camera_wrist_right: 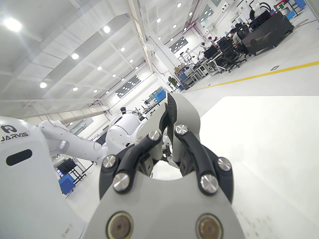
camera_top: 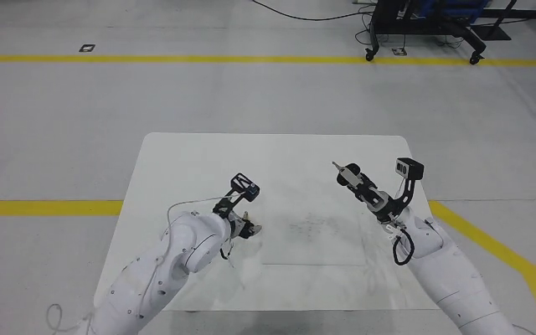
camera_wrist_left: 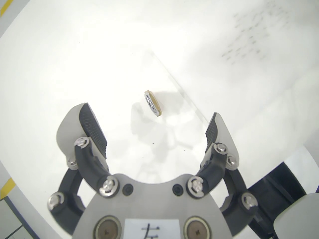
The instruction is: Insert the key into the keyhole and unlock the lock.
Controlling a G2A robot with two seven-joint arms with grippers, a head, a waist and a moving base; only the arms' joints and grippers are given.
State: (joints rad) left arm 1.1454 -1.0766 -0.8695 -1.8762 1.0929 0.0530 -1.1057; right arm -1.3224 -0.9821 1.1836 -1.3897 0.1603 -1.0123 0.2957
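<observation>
Small flat piece, brass at the edge and silver on the face, taken as the lock point(camera_wrist_left: 152, 101): stands tilted on its edge on the white table point(camera_wrist_left: 99, 38). Plain from the left wrist, too small to pick out from above. Keyhole too small to make out.

Left gripper point(camera_wrist_left: 149, 113) released, fingers spread wide, low over the table. Lock just beyond the ribbed pads point(camera_wrist_left: 93, 125), touching neither. Edge of a clear sheet point(camera_wrist_left: 179, 85) just beside the lock. Faint grey marks point(camera_wrist_left: 251, 38) farther out.

From above: left gripper point(camera_top: 248, 226) over the near-left part of the table point(camera_top: 209, 159), right gripper point(camera_top: 341, 171) raised over the right side, well apart. Thin pale key point(camera_top: 336, 166) juts past its tips.

From the right wrist: right gripper point(camera_wrist_right: 170, 105) clenched, pads point(camera_wrist_right: 172, 118) pressed together, aimed toward the hall rather than down at the table point(camera_wrist_right: 261, 138). Key hidden between the pads here.
</observation>
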